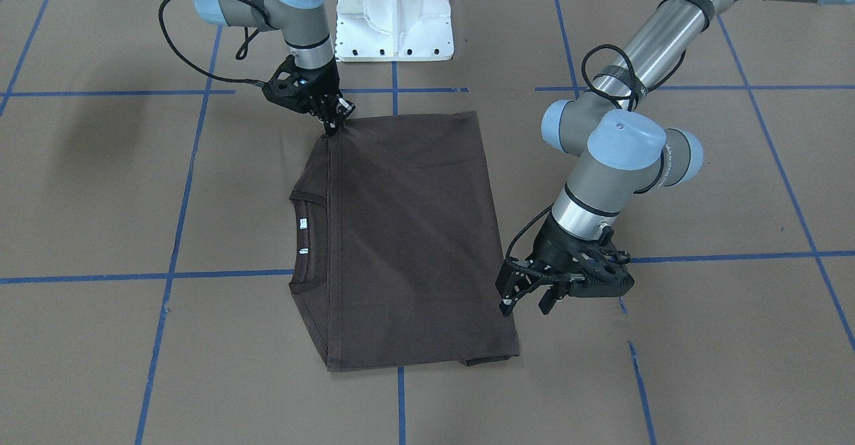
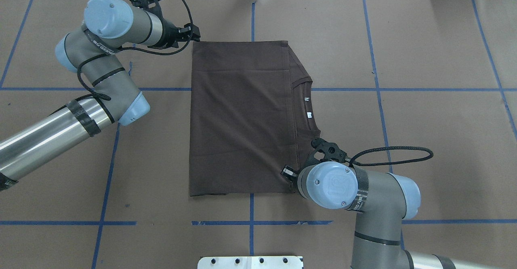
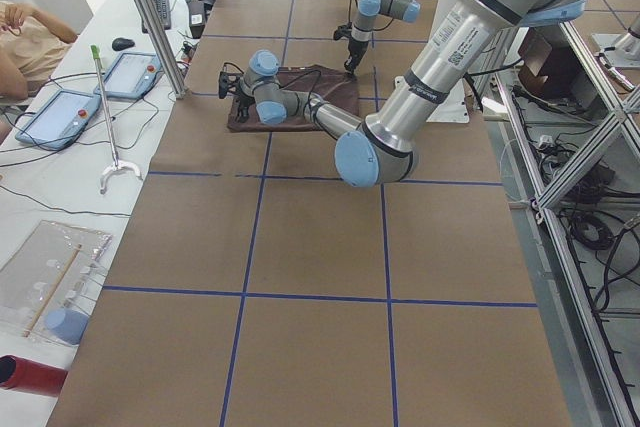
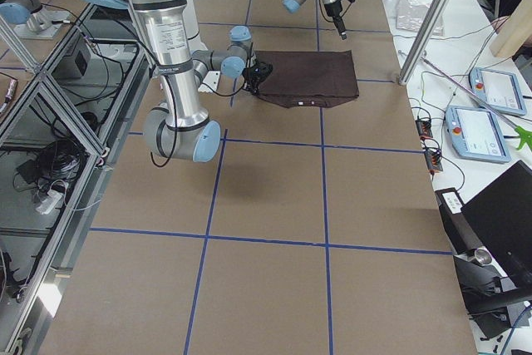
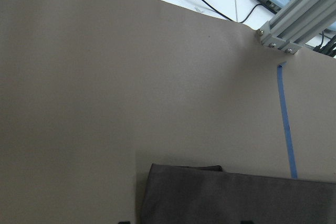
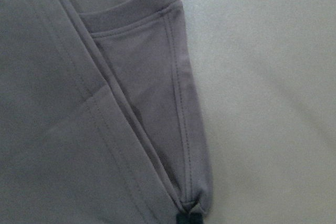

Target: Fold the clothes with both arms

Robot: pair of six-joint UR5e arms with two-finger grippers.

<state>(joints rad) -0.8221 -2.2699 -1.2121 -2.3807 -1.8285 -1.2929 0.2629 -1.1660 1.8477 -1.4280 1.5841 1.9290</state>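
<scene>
The dark grey-brown folded cotton T-shirt [image 2: 238, 115] lies flat mid-table on brown paper [image 2: 424, 139], apparently 1 fold in. Seen from overhead, its long axis runs 12 to 6 o'clock, with the collar toward 3. The black right gripper [image 1: 332, 125] pinches the 5 o'clock corner. The black left gripper [image 1: 526, 305], jaws wide and empty, hovers by the 11 o'clock corner. It likely must grip the 7 o'clock corner next.

T-shirt [image 1: 414, 231], dark grey-brown: laid flat, folded into a rectangle. One corner is pinched by the right gripper [image 1: 336, 123]; the left gripper [image 1: 526, 303] is held spread beside the opposite corner.
</scene>
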